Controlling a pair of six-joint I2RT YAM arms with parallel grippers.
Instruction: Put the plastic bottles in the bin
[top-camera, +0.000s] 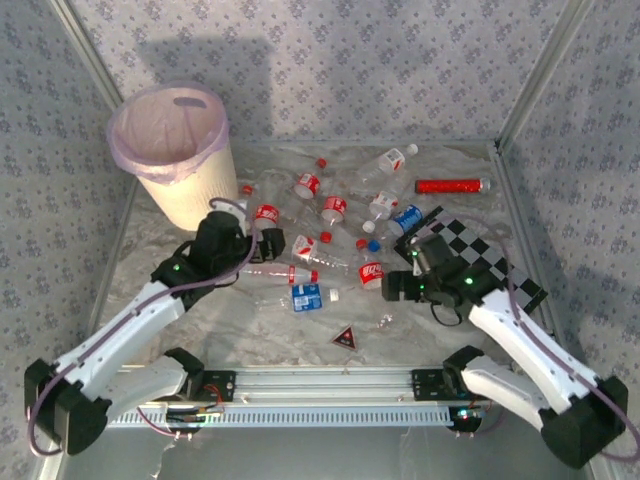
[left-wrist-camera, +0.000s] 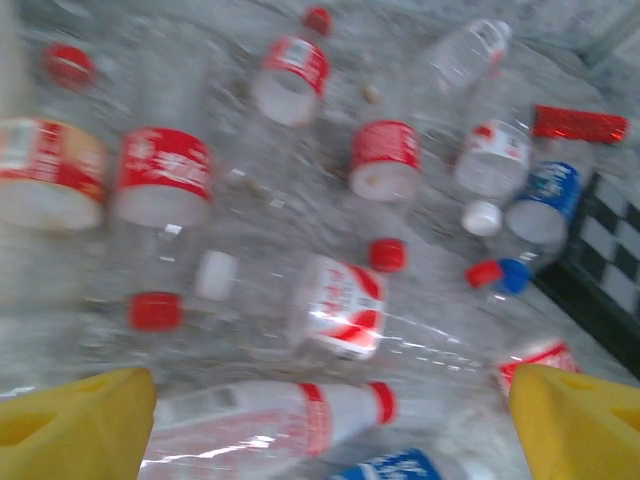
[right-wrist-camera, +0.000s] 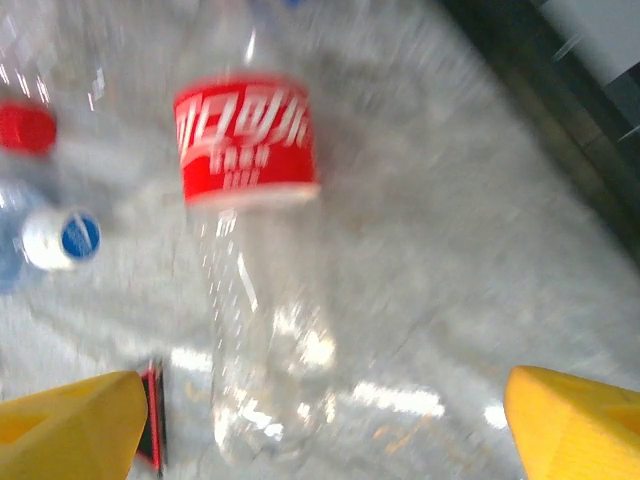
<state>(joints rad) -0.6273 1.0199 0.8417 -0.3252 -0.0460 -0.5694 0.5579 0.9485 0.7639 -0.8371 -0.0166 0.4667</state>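
Presently on hand: one cream-white round tapered plastic bin (top-camera: 195, 195), its rim covered by a translucent pink-lilac bag (top-camera: 122, 140), standing upright at the far left corner of the marbled grey-white table (top-camera: 250, 330). About a dozen small clear crushed plastic bottles (top-camera: 320, 215), with red or blue labels and red or white caps, lie scattered flat on the table to the right of the bin. The nearest are just beside its foot and the farthest are near a black-and-white checkerboard (top-camera: 475, 250). One slim red cylindrical tube (top-camera: 450, 186) lies at the far right, apart from the scatter. One small dark triangle (top-camera: 345, 336) with a red edge lies near the front, apart from the bottles. The left gripper (top-camera: 268, 248) hangs over the left part of the scatter, near the bin. In the left wrist view the left gripper (left-wrist-camera: 330, 390) has its yellow fingers (left-wrist-camera: 75, 430) spread wide and pinching nothing. A clear red-capped bottle (left-wrist-camera: 270, 425) lies crosswise on the table between them, and the blur hides whether it touches either finger. The right gripper (top-camera: 395, 287) sits at the right part of the scatter, just beside the checkerboard. In the right wrist view the right gripper (right-wrist-camera: 325, 390) also has its yellow fingers (right-wrist-camera: 70, 425) spread wide and empty. A clear red-labelled bottle (right-wrist-camera: 255, 250) lies lengthwise on the table between them, label end farther from the camera.
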